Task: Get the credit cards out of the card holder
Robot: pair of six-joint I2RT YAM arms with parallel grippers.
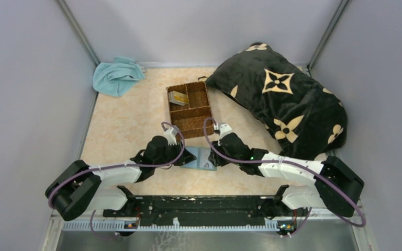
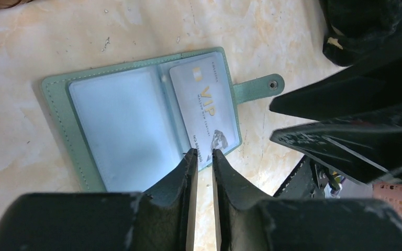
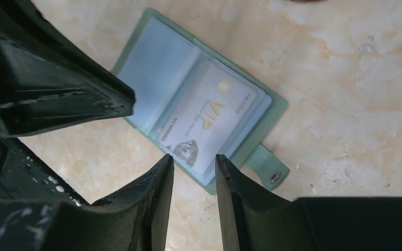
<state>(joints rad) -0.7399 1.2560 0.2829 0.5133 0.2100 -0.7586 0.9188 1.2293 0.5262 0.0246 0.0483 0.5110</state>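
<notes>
- The card holder (image 2: 112, 123) lies open and flat on the table (image 2: 303, 31), between the two arms and just in front of the wicker basket (image 1: 188, 111). One VIP card (image 2: 204, 104) sits in its right-hand pocket, on the snap tab (image 2: 259, 88) side. The other pocket looks empty.
- The left jaws are nearly closed, with only a thin slit between them, and the tips are at the card's near edge. I judge they hold nothing.
- The right jaws are moderately open and empty, poised just beside the same end of the card.
- Risk: the card lies under clear plastic, so jaws closing here could pinch the sleeve or the holder's edge and lift the whole wallet.
- Risk: nothing pins the holder down, so a sideways pull could drag it across the table instead of freeing the card.
- Risk: the two arms are crowded together over one small target, so the jaws could knock each other.
- From above, the grippers cover only the left and right ends of the holder.
- I can't tell whether the card's edge has cleared the pocket mouth, or whether another card is behind it.
- A tan-gold stack (image 1: 178, 98) lies in the basket's rear-left compartment. It is too small for me to count.
</notes>
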